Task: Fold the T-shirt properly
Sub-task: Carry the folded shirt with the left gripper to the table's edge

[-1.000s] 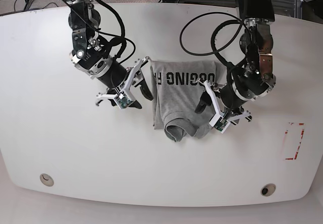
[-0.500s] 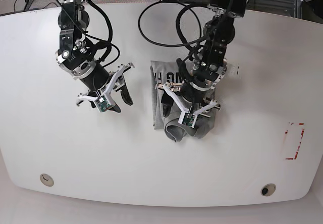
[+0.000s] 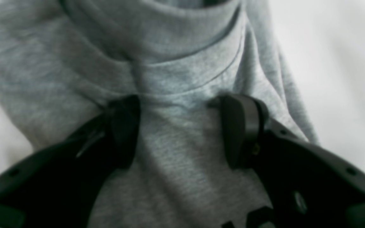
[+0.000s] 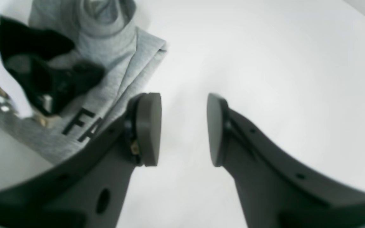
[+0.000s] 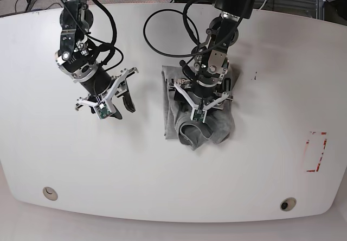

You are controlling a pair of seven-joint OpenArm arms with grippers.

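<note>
The heather-grey T-shirt (image 5: 172,120) lies folded into a narrow bundle at the table's middle, with a rolled lump (image 5: 191,138) at its near end. My left gripper (image 5: 199,111) is on top of it, covering most of the lettering. In the left wrist view the gripper (image 3: 182,126) is open, both fingers (image 3: 239,129) resting on the grey cloth (image 3: 176,72) just below a fold ridge. My right gripper (image 5: 120,108) is open and empty over bare table, left of the shirt. The right wrist view shows the gripper (image 4: 184,129) beside the shirt's edge (image 4: 119,72) with "FA" lettering.
The white table (image 5: 108,165) has two round holes at the near left (image 5: 50,192) and near right (image 5: 288,203). A red-outlined mark (image 5: 316,151) sits at the right side. Black cables (image 5: 162,29) loop behind the arms.
My left arm swung from the shirt's right edge onto its middle, hiding the lettering. My right arm drew away from beside the shirt's left edge, further to the left.
</note>
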